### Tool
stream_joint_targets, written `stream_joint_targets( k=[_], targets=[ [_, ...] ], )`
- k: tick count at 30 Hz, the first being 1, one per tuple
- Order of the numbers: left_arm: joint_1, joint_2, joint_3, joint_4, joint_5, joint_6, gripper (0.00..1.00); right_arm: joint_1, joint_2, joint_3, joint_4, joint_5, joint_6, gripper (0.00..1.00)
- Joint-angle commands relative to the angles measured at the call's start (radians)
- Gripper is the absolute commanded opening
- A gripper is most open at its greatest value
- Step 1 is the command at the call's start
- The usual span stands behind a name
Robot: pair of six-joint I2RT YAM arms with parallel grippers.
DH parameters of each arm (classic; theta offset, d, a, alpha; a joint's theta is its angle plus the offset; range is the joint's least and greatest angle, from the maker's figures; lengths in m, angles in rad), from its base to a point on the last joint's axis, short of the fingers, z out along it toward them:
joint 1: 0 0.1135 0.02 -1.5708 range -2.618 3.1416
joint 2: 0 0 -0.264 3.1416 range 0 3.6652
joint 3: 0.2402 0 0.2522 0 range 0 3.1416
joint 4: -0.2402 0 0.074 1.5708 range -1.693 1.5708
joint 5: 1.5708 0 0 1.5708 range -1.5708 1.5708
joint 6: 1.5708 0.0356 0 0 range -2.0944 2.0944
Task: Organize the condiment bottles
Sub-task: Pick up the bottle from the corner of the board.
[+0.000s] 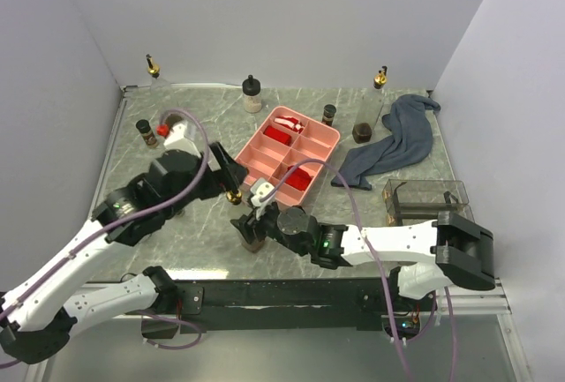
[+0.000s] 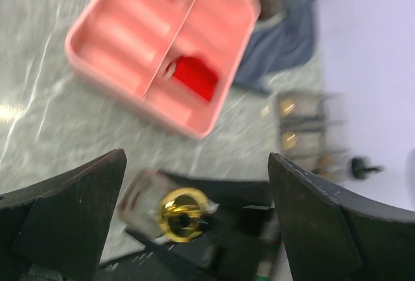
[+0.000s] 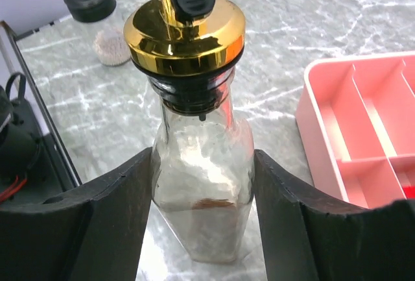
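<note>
My right gripper (image 1: 253,226) (image 3: 202,164) is shut on a tall clear condiment bottle (image 3: 202,183) with a gold pourer spout (image 1: 234,197), and a little brown residue shows inside it. It is held up near the table's front, left of the pink tray (image 1: 265,160). My left gripper (image 1: 231,179) (image 2: 196,164) is open and hovers just above the spout (image 2: 181,215), which shows blurred between its jaws. Other bottles stand at the back: a gold-spouted one (image 1: 154,71), a black-capped cream one (image 1: 252,93), a small brown jar (image 1: 328,115) and a tall clear one (image 1: 365,122).
A small dark bottle (image 1: 146,132) stands at the left. A blue-grey cloth (image 1: 397,139) lies at the right, with a clear box (image 1: 425,198) in front of it. A black-capped jar (image 3: 104,24) stands beyond the held bottle.
</note>
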Motion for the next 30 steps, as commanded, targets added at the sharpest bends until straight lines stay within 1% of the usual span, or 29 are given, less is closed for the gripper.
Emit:
stream_joint_targets(
  k=[1,5,7,10,12,13,14,16,17,19,20,23,24,25,27,28,30],
  targets=[
    [-0.003,0.004,0.168,0.025,-0.096,0.049,0.97,0.0,-0.087,-0.023,0.055,0.013,0.016,0.0],
    [-0.002,0.018,0.264,0.023,-0.162,0.132,0.97,0.0,-0.136,-0.046,0.0,0.056,0.044,0.0],
    [-0.002,0.006,0.267,0.058,-0.164,0.175,0.97,0.0,-0.178,-0.039,-0.072,0.11,0.061,0.0],
    [-0.003,-0.049,0.21,0.095,-0.211,0.213,0.97,0.002,-0.264,-0.031,-0.154,0.179,0.1,0.0],
    [-0.003,-0.124,0.128,0.14,-0.236,0.244,0.97,0.0,-0.31,-0.02,-0.2,0.213,0.119,0.0],
    [-0.002,-0.15,0.095,0.187,-0.244,0.256,0.97,0.0,-0.35,-0.014,-0.247,0.228,0.139,0.0],
    [-0.002,-0.21,0.036,0.212,-0.248,0.28,0.97,0.0,-0.37,-0.002,-0.272,0.26,0.148,0.0],
    [-0.003,-0.265,-0.021,0.256,-0.258,0.308,0.97,0.0,-0.419,0.013,-0.332,0.292,0.165,0.0],
    [-0.003,-0.311,-0.072,0.293,-0.259,0.345,0.97,0.002,-0.433,0.025,-0.343,0.331,0.17,0.0],
    [-0.002,-0.362,-0.11,0.305,-0.267,0.371,0.97,0.0,-0.462,0.041,-0.382,0.404,0.185,0.0],
    [-0.003,-0.374,-0.139,0.305,-0.282,0.392,0.97,0.0,-0.469,0.067,-0.401,0.477,0.187,0.0],
    [-0.002,-0.411,-0.187,0.296,-0.31,0.426,0.97,-0.012,-0.458,0.137,-0.479,0.613,0.176,0.0],
    [-0.003,-0.417,-0.199,0.296,-0.311,0.432,0.97,-0.041,-0.44,0.157,-0.503,0.691,0.185,0.0],
    [-0.003,-0.43,-0.213,0.299,-0.314,0.439,0.97,-0.067,-0.43,0.179,-0.558,0.707,0.206,0.0],
    [-0.002,-0.437,-0.259,0.312,-0.299,0.462,0.97,-0.122,-0.414,0.231,-0.606,0.724,0.239,0.0],
    [-0.002,-0.439,-0.273,0.315,-0.297,0.468,0.97,-0.179,-0.413,0.243,-0.637,0.737,0.265,0.0],
    [-0.002,-0.434,-0.304,0.307,-0.294,0.474,0.97,-0.233,-0.415,0.266,-0.64,0.763,0.268,0.0]
  ],
)
